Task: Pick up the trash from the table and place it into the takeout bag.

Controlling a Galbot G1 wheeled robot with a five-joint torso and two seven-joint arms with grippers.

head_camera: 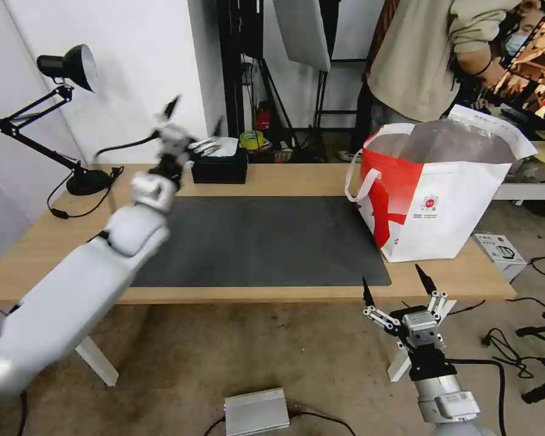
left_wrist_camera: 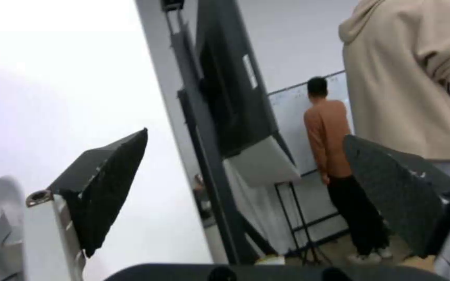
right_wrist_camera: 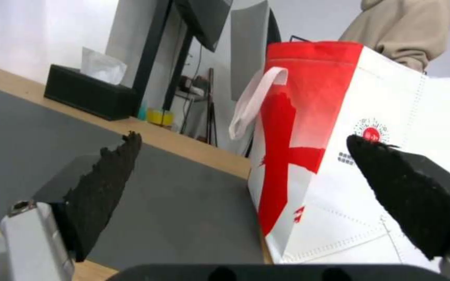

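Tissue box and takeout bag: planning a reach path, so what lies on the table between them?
In the head view only bare table and grey mat lie between the tissue box and the takeout bag.

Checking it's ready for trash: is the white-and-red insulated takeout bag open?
Open: the white-and-red insulated takeout bag stands upright, mouth spread, silver lining showing.
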